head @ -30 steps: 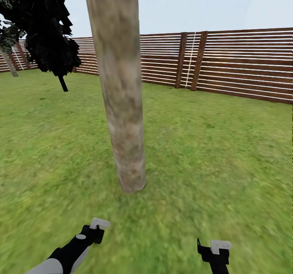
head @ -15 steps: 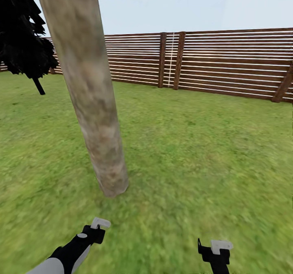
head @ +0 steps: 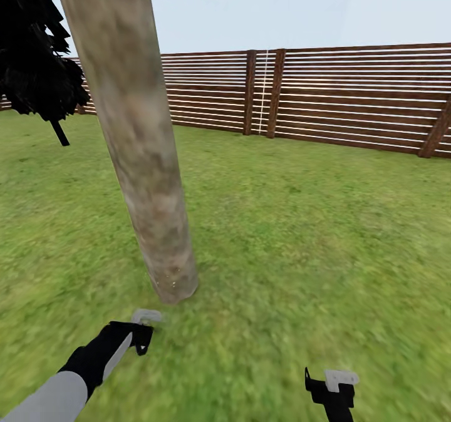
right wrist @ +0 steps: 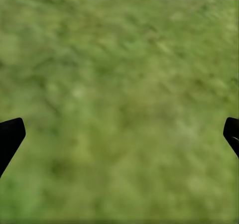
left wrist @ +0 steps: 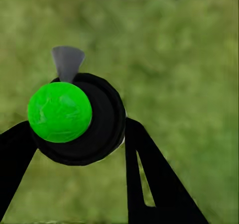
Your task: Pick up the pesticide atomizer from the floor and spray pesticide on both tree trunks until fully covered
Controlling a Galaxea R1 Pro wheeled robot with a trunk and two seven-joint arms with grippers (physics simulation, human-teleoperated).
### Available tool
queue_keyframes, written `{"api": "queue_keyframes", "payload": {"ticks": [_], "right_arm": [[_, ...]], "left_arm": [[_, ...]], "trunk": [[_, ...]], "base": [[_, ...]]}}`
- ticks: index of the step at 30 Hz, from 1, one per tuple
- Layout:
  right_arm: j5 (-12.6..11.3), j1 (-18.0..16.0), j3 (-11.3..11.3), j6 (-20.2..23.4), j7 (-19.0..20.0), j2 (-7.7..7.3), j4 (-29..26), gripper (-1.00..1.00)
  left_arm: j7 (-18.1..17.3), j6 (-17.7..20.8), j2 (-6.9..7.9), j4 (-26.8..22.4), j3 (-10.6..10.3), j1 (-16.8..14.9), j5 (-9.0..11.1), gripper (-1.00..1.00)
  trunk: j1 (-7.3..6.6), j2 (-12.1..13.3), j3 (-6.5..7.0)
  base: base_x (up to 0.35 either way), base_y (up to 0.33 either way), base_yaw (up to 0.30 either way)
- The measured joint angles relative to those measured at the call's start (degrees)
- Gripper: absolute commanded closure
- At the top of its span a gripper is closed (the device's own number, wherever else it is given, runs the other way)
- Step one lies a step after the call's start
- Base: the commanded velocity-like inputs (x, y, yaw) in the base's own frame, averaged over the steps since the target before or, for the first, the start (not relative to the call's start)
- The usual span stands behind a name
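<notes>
A thick mottled grey-tan tree trunk point(head: 144, 159) rises from the grass floor point(head: 282, 253) just ahead, left of centre. A few pale pesticide specks point(head: 172, 279) dot its foot. My left gripper point(head: 143, 333) reaches out low, close in front of the trunk's base. In the left wrist view that left gripper point(left wrist: 77, 125) is shut on the pesticide atomizer point(left wrist: 103, 127), a round dark bottle with a bright green cap and a grey nozzle. My right gripper point(head: 330, 384) hangs low at the right, open; its fingertips point(right wrist: 11, 134) are spread wide over bare grass.
A brown slatted fence point(head: 351, 96) closes the garden at the back. A near-black conifer point(head: 37, 65) stands far left behind the trunk. Open lawn stretches to the right of the trunk.
First the camera turned, sliding the trunk and fence leftward in the picture. Since then my left arm has stretched forward toward the trunk's base, and pale specks have appeared there. The right arm is unchanged.
</notes>
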Motion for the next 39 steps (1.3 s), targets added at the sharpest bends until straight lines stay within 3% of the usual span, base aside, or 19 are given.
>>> {"api": "queue_keyframes", "payload": {"ticks": [2, 4, 5, 6, 7, 9, 10, 12, 15, 19, 21, 23, 25, 27, 29, 32, 34, 36, 39], "right_arm": [[-0.01, 0.01, -0.04, 0.00, 0.00, 0.00, 0.00, -1.00], [-0.01, 0.00, -0.01, 0.00, 0.00, 0.00, 0.00, -1.00], [0.01, 0.02, 0.00, 0.00, -0.01, 0.00, 0.00, -1.00], [0.05, 0.00, 0.00, 0.00, 0.00, 0.00, 0.00, -1.00], [0.05, 0.00, 0.00, 0.00, 0.00, 0.00, 0.00, -1.00], [0.08, 0.00, 0.01, 0.00, 0.00, 0.00, 0.00, -1.00], [0.08, 0.00, 0.00, 0.00, 0.00, 0.00, 0.00, -1.00], [0.08, 0.00, 0.00, 0.00, 0.00, 0.00, 0.00, -1.00], [0.08, 0.01, 0.00, 0.00, 0.00, 0.00, 0.00, -1.00], [0.08, 0.00, 0.00, 0.00, 0.00, 0.00, 0.00, -1.00], [0.08, 0.00, 0.00, 0.00, 0.00, -0.01, 0.00, -1.00], [0.07, 0.00, 0.00, 0.00, 0.00, -0.04, 0.00, -1.00], [0.08, 0.00, 0.00, 0.00, 0.00, -0.08, 0.00, -1.00], [0.07, 0.00, 0.00, 0.00, 0.00, -0.09, 0.00, -1.00], [0.06, 0.01, 0.00, 0.00, 0.00, -0.07, 0.00, -1.00], [0.07, 0.00, 0.00, 0.00, 0.00, -0.05, 0.00, -1.00], [0.08, 0.01, 0.00, 0.00, 0.00, -0.04, 0.00, -1.00], [0.08, 0.00, 0.00, 0.00, 0.00, -0.01, 0.00, -1.00], [0.08, 0.00, 0.00, 0.00, 0.00, -0.05, 0.00, -1.00]], "left_arm": [[-0.72, 0.04, 0.46, -0.22, 0.95, 0.05, 0.62, 1.00], [-1.04, 0.11, -0.84, -2.39, 1.15, 0.00, 0.69, 1.00], [-1.08, 0.75, -2.48, -5.07, 1.00, -0.02, 0.65, 1.00], [-1.05, 6.53, -2.99, -10.81, 1.09, -0.03, 0.60, 1.00], [-1.07, 7.62, -2.30, -12.60, 1.37, -0.03, -0.24, 1.00], [-1.12, 8.47, 1.49, -14.10, 1.96, 0.03, -0.29, 1.00], [-1.11, 8.58, 2.55, -14.30, 2.06, 0.05, 0.28, 1.00], [-1.11, 8.60, 3.26, -14.45, 2.07, 0.31, 0.69, 1.00], [-1.09, 8.47, 2.22, -14.80, 1.56, 0.50, 0.75, 1.00], [-1.04, 8.64, -1.32, -15.88, 1.45, -0.59, 0.54, 1.00], [-1.04, 8.67, -1.24, -16.12, 1.53, -1.27, 0.13, 1.00], [-1.09, 8.69, -0.33, -16.24, 1.77, -2.47, -0.34, 1.00], [-1.15, 9.59, 2.65, -16.26, 1.95, -3.59, -0.36, 1.00], [-1.17, 10.35, 4.38, -16.21, 1.96, -3.87, 0.47, 1.00], [-1.14, 10.57, 3.95, -16.27, 1.79, -4.01, 1.25, 1.00], [-1.09, 10.68, 0.73, -16.22, 1.66, -5.76, 1.17, 1.00], [-1.10, 11.01, -0.26, -16.16, 1.69, -6.70, 0.64, 1.00], [-1.11, 11.56, 0.52, -15.96, 1.94, -7.07, 0.32, 1.00], [-1.18, 11.76, 4.07, -15.87, 2.13, -7.54, 0.44, 1.00]], "trunk": [[0.00, 0.00, 0.00], [0.03, 0.00, 0.00], [0.01, 0.00, 0.00], [0.00, 0.00, 0.01], [0.00, 0.00, 0.00], [0.00, 0.00, 0.00], [0.00, 0.00, 0.00], [0.00, 0.00, 0.00], [0.04, 0.00, 0.00], [0.03, 0.00, 0.00], [0.02, 0.00, 0.00], [0.00, 0.00, 0.00], [0.00, 0.00, 0.00], [0.00, 0.00, 0.00], [0.00, 0.00, 0.00], [0.00, 0.00, 0.00], [0.00, 0.00, 0.00], [0.00, 0.00, 0.00], [0.00, 0.00, 0.00]], "base": [[-0.105, 0.000, 0.000], [-0.196, 0.000, 0.000], [-0.012, 0.000, 0.000], [-0.006, 0.000, 0.000], [-0.003, 0.000, 0.000], [-0.001, 0.000, 0.000], [0.000, 0.000, 0.000], [-0.118, 0.000, 0.000], [-0.316, 0.000, 0.000], [-0.321, 0.000, 0.000], [-0.132, 0.000, 0.000], [-0.026, 0.000, 0.000], [-0.006, 0.000, 0.000], [-0.001, 0.000, 0.000], [0.000, 0.000, 0.000], [0.000, 0.000, 0.000], [0.000, 0.000, 0.000], [0.000, 0.000, 0.000], [0.000, 0.000, 0.000]]}}
